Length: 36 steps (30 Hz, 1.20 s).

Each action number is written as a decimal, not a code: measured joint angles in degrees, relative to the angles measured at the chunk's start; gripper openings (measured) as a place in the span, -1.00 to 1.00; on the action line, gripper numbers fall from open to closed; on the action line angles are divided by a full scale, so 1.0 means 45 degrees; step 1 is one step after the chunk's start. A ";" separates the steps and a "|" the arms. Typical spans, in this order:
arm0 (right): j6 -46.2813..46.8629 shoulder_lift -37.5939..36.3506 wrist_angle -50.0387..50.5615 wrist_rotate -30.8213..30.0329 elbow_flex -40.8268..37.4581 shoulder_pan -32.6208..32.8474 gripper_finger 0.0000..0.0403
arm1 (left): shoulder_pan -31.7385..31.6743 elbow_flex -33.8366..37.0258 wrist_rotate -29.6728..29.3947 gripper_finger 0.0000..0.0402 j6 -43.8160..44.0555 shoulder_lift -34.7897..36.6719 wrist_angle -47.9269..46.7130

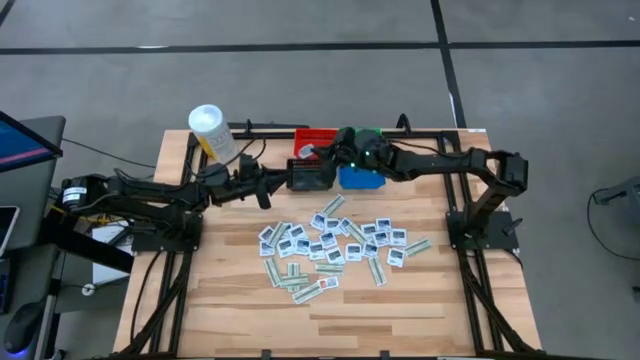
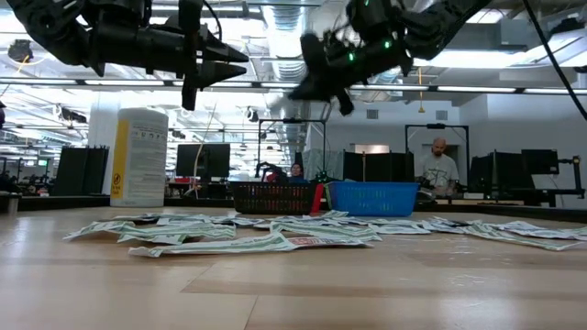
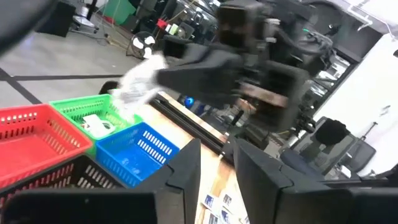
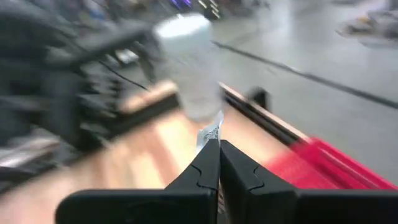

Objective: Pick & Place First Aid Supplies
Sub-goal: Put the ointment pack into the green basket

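Most packets lay unsorted on the worktop. The right pincer gripped one packet over the bins; the left pincer stood part open, empty.

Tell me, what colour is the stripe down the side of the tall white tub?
Yellow. The tall white plastic tub has a yellow stripe down its side, clearest in the low view.

Overhead; table-level; two wrist close-ups

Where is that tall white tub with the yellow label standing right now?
In the high view the white tub stands upright at the table's far left corner, beside the left arm and left of the red bin.
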<state>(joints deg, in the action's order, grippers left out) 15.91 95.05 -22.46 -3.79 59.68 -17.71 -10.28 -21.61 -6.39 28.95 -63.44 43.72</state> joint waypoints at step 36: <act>0.0280 -0.0073 0.6901 -0.3011 -0.0026 -0.2795 -0.28 | 0.0868 0.0000 -0.0092 -0.53 0.0665 0.0000 -0.0985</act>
<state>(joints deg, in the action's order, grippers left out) 17.17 94.72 8.60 -17.34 59.57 -30.28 -6.37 -21.61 -6.81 31.94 -63.44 39.29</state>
